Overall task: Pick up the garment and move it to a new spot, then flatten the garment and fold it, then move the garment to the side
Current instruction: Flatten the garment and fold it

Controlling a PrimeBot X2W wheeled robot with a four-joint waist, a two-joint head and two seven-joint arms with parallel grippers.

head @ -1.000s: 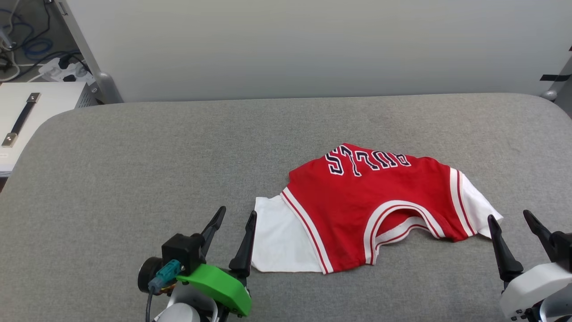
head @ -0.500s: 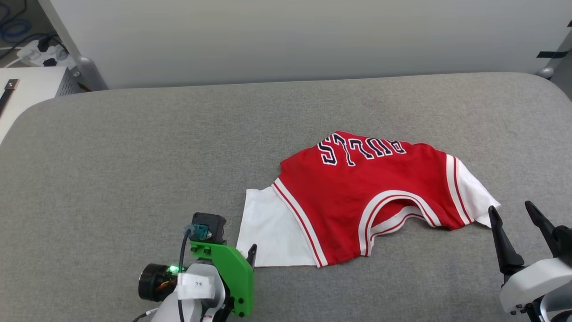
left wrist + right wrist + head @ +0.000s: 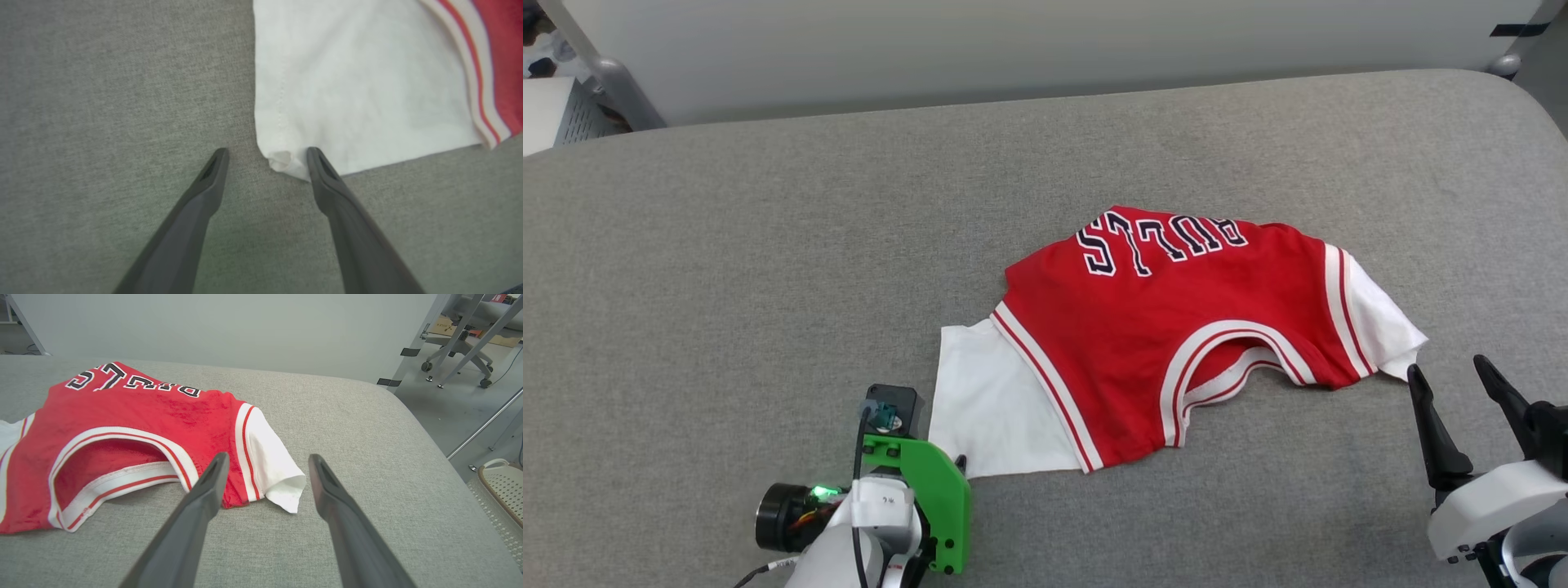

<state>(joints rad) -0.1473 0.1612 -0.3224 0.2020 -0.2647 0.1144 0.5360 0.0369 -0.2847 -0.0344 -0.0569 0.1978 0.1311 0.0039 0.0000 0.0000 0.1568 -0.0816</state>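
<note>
The garment [image 3: 1176, 327], a red jersey with white sleeves and striped trim, lies crumpled on the grey table, lettering at its far edge. My left gripper [image 3: 266, 153] slants down at the near corner of the left white sleeve [image 3: 351, 90]. It is open, the curled sleeve corner lies between its fingers, and the right finger [image 3: 322, 171] rests at the sleeve's hem. In the head view its green wrist bracket [image 3: 935, 498] hides most of the fingers. My right gripper [image 3: 1446, 367] is open just short of the right white sleeve [image 3: 273, 469], holding nothing.
The grey padded table [image 3: 768, 286] stretches wide to the left and behind the garment. A pale wall panel [image 3: 1013, 41] stands along its far edge. Off the table's right edge are a chair base [image 3: 453, 355] and a white basket [image 3: 502, 486] on the floor.
The head camera has tilted down, shifting the whole picture. My left gripper has turned from fingers pointing forward to pointing down over the sleeve corner. The right gripper has barely moved.
</note>
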